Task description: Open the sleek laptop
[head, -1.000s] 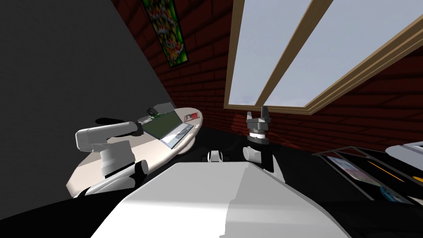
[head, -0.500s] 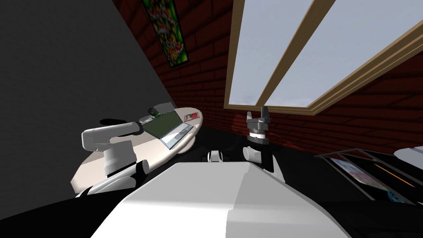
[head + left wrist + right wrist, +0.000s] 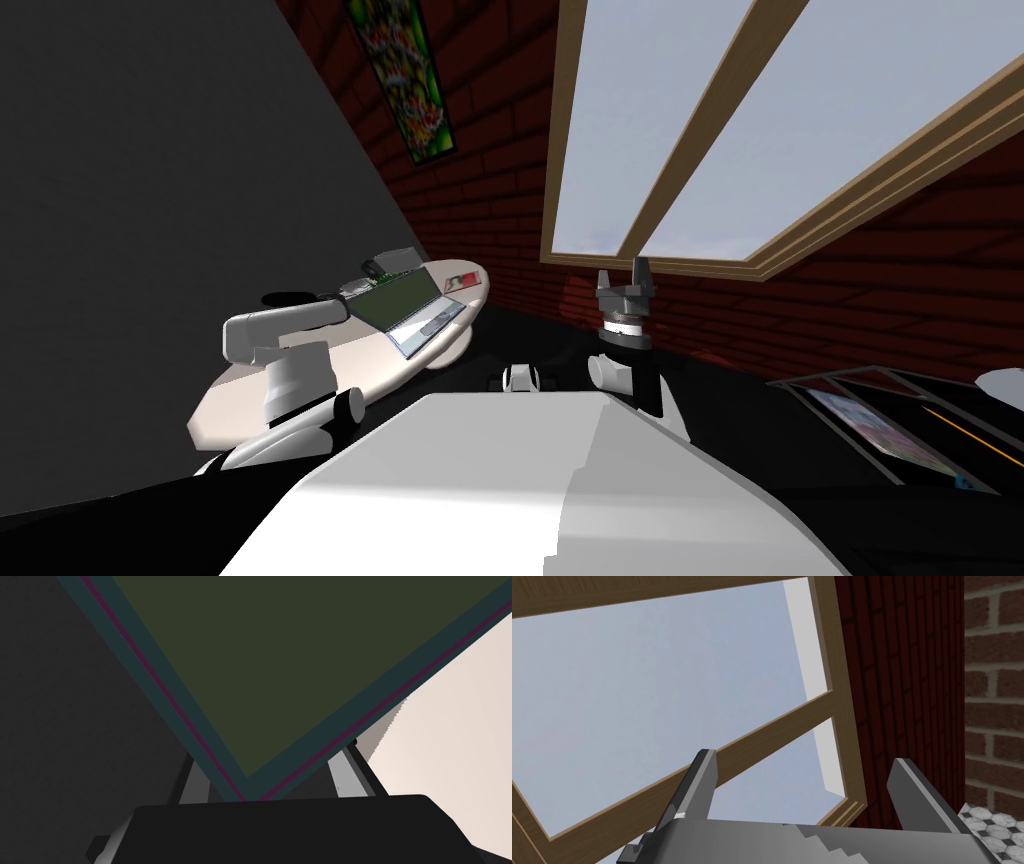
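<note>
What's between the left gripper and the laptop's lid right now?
Nothing. In the left wrist view a corner of the laptop's lid lies right over the left gripper, hiding the tips of its open fingers; no other thing sits there.

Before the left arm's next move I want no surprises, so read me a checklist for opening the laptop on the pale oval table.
1. Lid of the slim laptop with dark green screen raised off its keyboard: ok.
2. Lid corner between the fingers of the left gripper: not ok, it lies over them.
3. Those fingers shut on the lid: not ok, they stand open.
4. Laptop resting on the pale oval table: ok.
5. The right gripper away from the table, open: ok.
6. Lid at its full travel: cannot tell.
</note>
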